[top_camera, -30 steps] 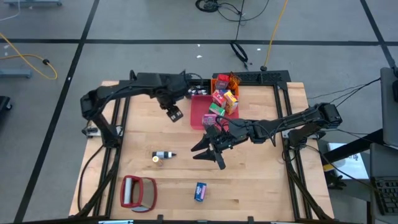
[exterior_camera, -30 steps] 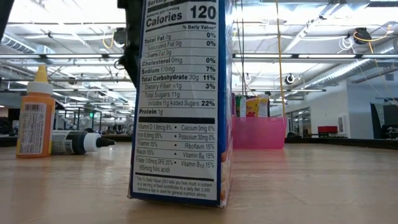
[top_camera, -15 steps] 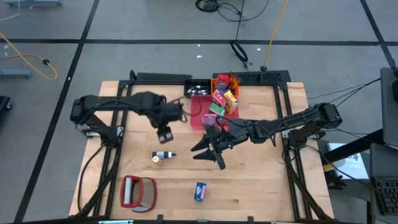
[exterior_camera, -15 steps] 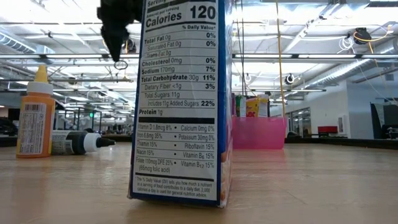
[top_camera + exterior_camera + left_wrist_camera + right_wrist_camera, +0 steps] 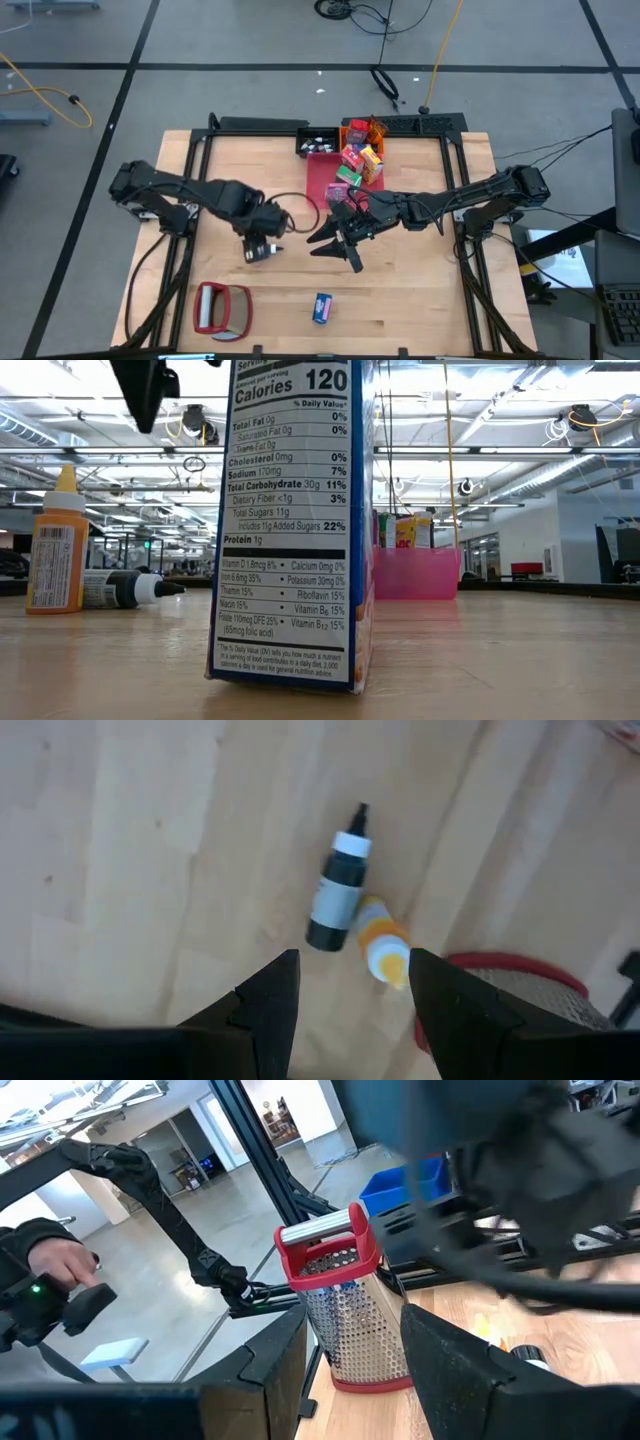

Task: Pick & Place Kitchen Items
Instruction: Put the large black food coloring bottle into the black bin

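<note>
Two small bottles sit on the wood, a dark one with a white cap lying on its side (image 5: 338, 895) and an orange one standing upright (image 5: 385, 952); the low view also shows the orange bottle (image 5: 55, 545) and the dark bottle (image 5: 120, 588). My left gripper (image 5: 350, 1010) hangs open above them, its fingers apart and touching nothing; the high view shows the left gripper (image 5: 262, 243) over the pair. A blue carton (image 5: 321, 308) stands near the table's near edge. Red and yellow cartons (image 5: 360, 160) sit in the pink tray (image 5: 318, 185). My right gripper (image 5: 338, 245) waits open at mid-table.
A red-framed silvery grater (image 5: 222, 308) stands at the near left, seen ahead of the right gripper as the grater (image 5: 340, 1310). A black box (image 5: 313, 144) sits at the far edge beside the tray. A person's hand (image 5: 55, 1265) shows beyond the table. Bare wood lies between the bottles and the carton.
My left arm has swung from beside the pink tray at the far side toward the near edge, ending over the two small bottles. Its fingers stay apart. The right arm and all objects have kept still.
</note>
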